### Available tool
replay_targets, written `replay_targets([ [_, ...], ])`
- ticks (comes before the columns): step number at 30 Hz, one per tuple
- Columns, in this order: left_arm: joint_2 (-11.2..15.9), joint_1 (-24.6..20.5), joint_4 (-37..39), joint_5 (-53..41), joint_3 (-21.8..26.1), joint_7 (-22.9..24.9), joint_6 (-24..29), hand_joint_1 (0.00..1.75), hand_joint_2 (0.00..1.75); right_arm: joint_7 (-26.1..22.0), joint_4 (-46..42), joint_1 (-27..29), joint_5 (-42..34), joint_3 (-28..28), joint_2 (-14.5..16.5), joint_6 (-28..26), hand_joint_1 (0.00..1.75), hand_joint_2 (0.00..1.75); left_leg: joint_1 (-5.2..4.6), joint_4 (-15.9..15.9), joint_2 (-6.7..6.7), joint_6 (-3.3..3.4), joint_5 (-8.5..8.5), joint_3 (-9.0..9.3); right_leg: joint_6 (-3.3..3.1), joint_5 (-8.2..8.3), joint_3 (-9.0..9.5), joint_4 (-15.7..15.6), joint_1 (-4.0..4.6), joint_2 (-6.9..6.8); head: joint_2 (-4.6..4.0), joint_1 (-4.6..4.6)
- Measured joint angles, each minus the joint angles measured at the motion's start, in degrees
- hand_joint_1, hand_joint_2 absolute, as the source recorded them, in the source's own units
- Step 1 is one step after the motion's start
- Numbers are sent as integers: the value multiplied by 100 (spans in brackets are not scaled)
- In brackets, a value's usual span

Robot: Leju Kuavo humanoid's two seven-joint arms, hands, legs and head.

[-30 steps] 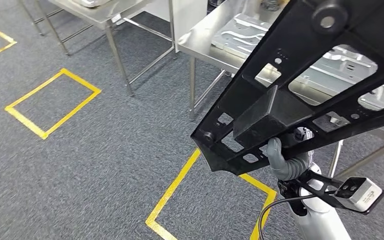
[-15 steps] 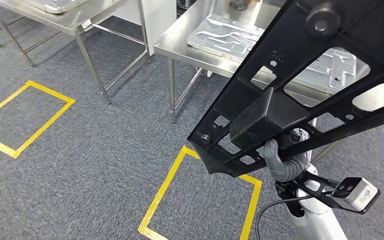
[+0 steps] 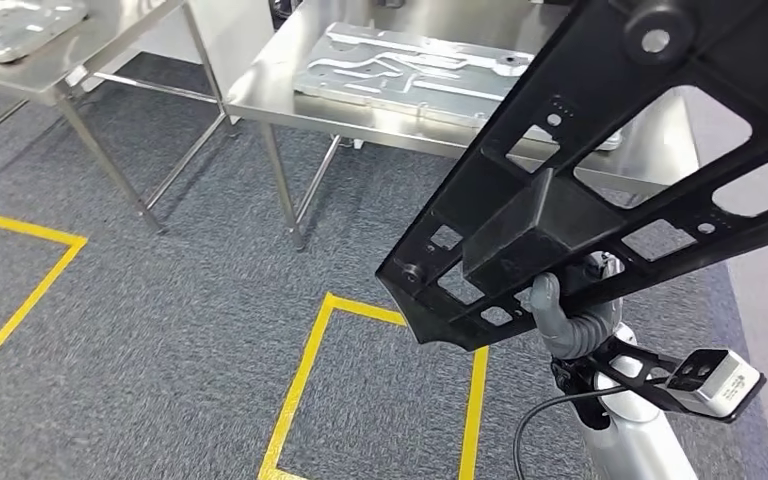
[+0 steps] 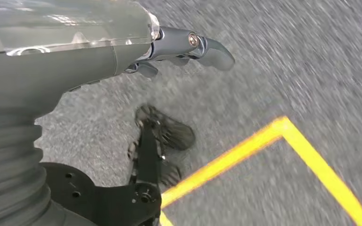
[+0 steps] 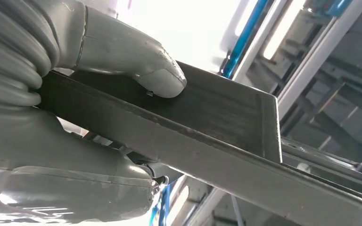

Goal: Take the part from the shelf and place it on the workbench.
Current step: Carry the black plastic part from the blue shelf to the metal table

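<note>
**Surface swings toward centre as the robot carries the part**

The whole head view has shifted since a second ago: the steel surface (image 3: 290, 95) with the silver plate (image 3: 430, 72) on it, then at the upper right of the frame, now sits at the upper middle, and the yellow floor marking (image 3: 305, 385) has slid to lower centre; this reads as the camera turning with the robot, not as the things moving.

The black part (image 3: 600, 170) fills the right side of the frame at much the same tilt as before, held up from below by the right hand (image 3: 570, 325); in the right wrist view the thumb (image 5: 136, 61) presses on the part's upper face while the fingers clamp it from beneath, so the grip looks firm.

The left hand (image 4: 188, 47) hangs over the carpet, holding nothing; its fingers are spread open.

By my judgement the carry is well along and the robot is squaring up to the surface; setting the part down is not yet begun.
</note>
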Motion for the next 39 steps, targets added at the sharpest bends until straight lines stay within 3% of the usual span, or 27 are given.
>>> replay_targets([
  [2,1,28,1,3,0,-2,-2,0,175,1,4,-12,-3,0,-1,1,175,175,17,801,-207,-34,-356,-383,-25,8,-6,2,1,138,0,-1],
  [3,1,44,1,8,0,-3,-2,0,175,2,7,-9,-4,1,-2,2,175,175,19,1117,-231,-46,-440,-551,-29,9,-9,8,2,214,0,-1],
  [4,1,54,1,15,0,-7,-2,0,175,3,13,-6,-5,1,-2,4,175,175,22,1251,-239,-53,-410,-643,-28,8,-10,17,2,296,0,-1],
  [5,1,56,1,27,0,-13,-2,0,175,3,21,-4,-7,2,-2,6,175,175,30,1152,-247,-57,-265,-630,-24,6,-10,31,0,377,0,-1],
  [6,1,49,1,39,0,-21,-2,0,175,3,29,-4,-11,4,-2,8,175,175,43,842,-291,-58,-34,-518,-15,0,-10,50,-3,457,0,-1],
  [8,2,33,0,56,0,-43,2,0,175,3,43,-11,-25,6,-2,8,175,175,79,66,-554,-38,342,-213,24,-22,-33,109,-8,598,0,0],
  [10,1,34,0,65,0,-60,5,0,175,4,49,-18,-38,7,-2,7,175,175,89,-302,-735,15,432,-64,92,-22,-82,146,-26,728,0,0],
  [12,0,28,0,81,0,-78,3,0,175,6,51,-13,-45,7,4,7,175,175,79,-347,-636,97,446,-42,170,6,-120,138,-51,848,0,0],
  [13,0,17,0,91,1,-88,-2,0,175,7,51,-8,-46,7,8,7,175,175,78,-382,-566,142,468,-26,193,-11,-144,162,-51,805,0,0],
  [15,0,6,0,108,1,-105,-14,0,175,7,51,-15,-50,7,15,7,175,175,85,-456,-427,219,514,-6,221,-220,-306,491,-40,533,0,1],
  [17,2,30,0,111,1,-112,-24,0,175,6,58,-20,-54,7,22,7,175,175,66,-469,-286,246,520,-10,244,-587,-649,1210,-54,261,0,1],
  [19,7,52,0,113,2,-113,-44,0,175,8,79,-10,-46,7,27,-2,175,175,56,-467,-169,241,514,-20,272,-740,-876,1708,-82,181,0,2],
  [20,9,51,0,114,2,-112,-63,0,175,9,87,-5,-28,7,27,-16,175,175,55,-465,-124,234,510,-22,280,-662,-833,1654,-96,162,0,2],
  [21,10,45,0,113,2,-111,-87,0,175,11,93,-3,2,7,27,-38,175,175,55,-464,-90,224,506,-18,282,-506,-673,1383,-108,142,0,2],
  [22,11,36,0,111,2,-109,-111,0,175,12,93,-1,37,7,27,-62,175,175,55,-462,-59,211,501,-8,277,-326,-429,971,-116,104,0,2],
  [24,13,17,0,105,1,-107,-144,0,175,11,87,-4,97,7,28,-97,175,175,31,-446,-26,157,484,0,245,-136,-29,268,-95,18,0,1],
  [25,15,13,0,103,0,-106,-155,0,175,10,80,-4,120,6,28,-106,175,175,24,-443,-18,122,479,2,221,-125,58,103,-77,-7,0,1],
  [29,25,6,0,80,-7,-106,-197,0,175,4,21,6,175,2,29,-134,175,175,48,-349,-38,-20,388,-5,85,-138,109,15,-64,45,0,0],
  [31,34,10,0,57,-16,-108,-209,0,175,-5,-9,16,186,1,28,-164,175,175,68,192,-151,-64,108,-252,21,-140,159,-14,-70,60,0,1],
  [33,37,31,0,50,-23,-109,-214,0,175,-11,-15,44,206,0,27,-184,175,175,72,977,-221,-89,-193,-670,-18,-160,180,-12,-50,92,0,0],
  [34,37,42,0,49,-26,-109,-214,0,175,-13,-15,64,217,0,26,-190,175,175,72,1209,-232,-94,-221,-817,-26,-171,193,-11,-40,118,0,-1],
  [35,37,50,0,45,-28,-109,-214,0,175,-15,-16,82,225,0,27,-195,175,175,72,1213,-236,-89,-126,-859,-28,-186,211,-8,-31,147,0,-1],
  [36,40,53,0,42,-31,-109,-214,0,175,-19,-20,94,229,0,27,-199,175,175,71,984,-239,-74,73,-787,-23,-207,240,-6,-25,175,0,-1],
  [38,58,53,0,34,-33,-109,-214,0,175,-30,-33,103,234,-1,27,-206,175,175,61,181,-283,-19,519,-452,2,-264,301,6,-10,218,0,0],
  [39,69,51,0,27,-33,-109,-214,0,175,-35,-40,104,238,-1,27,-207,175,175,53,-134,-308,9,635,-312,23,-291,317,15,-2,240,0,1],
])
